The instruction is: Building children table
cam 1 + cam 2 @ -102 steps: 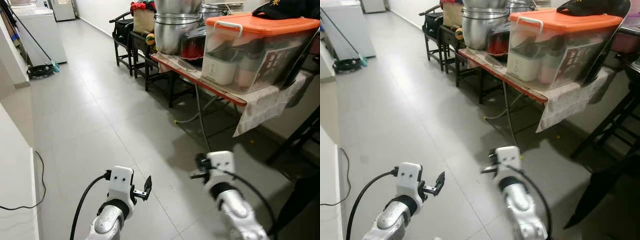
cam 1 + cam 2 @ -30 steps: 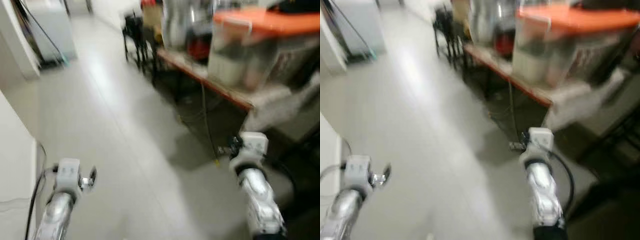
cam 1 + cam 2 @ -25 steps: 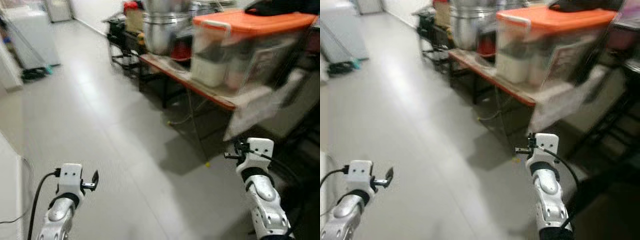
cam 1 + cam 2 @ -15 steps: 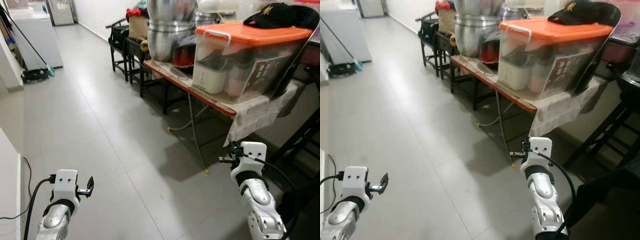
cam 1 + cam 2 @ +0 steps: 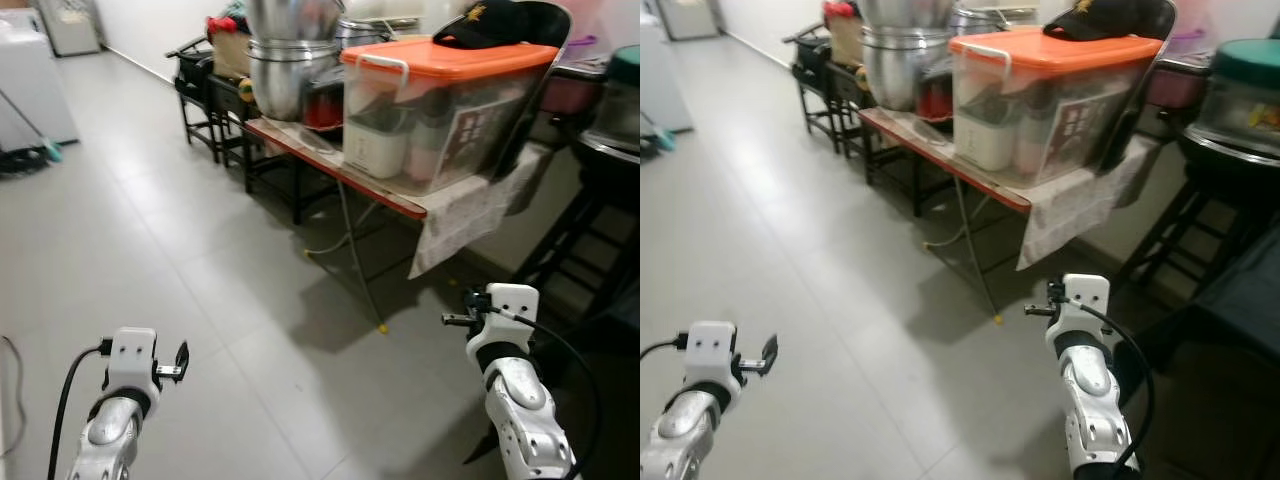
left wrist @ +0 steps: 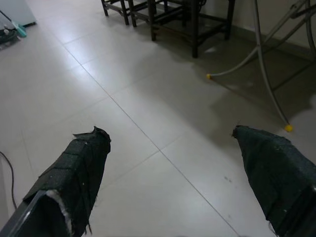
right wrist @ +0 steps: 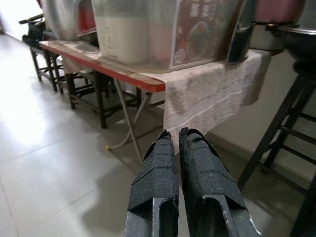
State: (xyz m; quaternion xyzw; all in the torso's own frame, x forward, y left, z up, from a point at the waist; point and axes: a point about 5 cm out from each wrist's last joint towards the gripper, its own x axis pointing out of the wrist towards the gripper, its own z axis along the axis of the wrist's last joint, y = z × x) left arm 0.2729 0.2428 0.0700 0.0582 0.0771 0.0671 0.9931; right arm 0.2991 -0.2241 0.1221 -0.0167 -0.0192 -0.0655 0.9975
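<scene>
Lower left, left gripper (image 5: 180, 362) spread wide, holding nothing above the grey floor (image 5: 120, 220); upper middle, cluttered desk (image 5: 330, 170) carrying an orange-lidded bin (image 5: 445, 105); lower right, right gripper (image 7: 180, 148) clenched, empty. No children's table parts visible, so likely a search/walking step; next move calls for locating them.

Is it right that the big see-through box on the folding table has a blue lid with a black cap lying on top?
Not quite. The box on the folding table has an orange lid, not blue, as the left eye view shows. The black cap does lie on top.
</scene>
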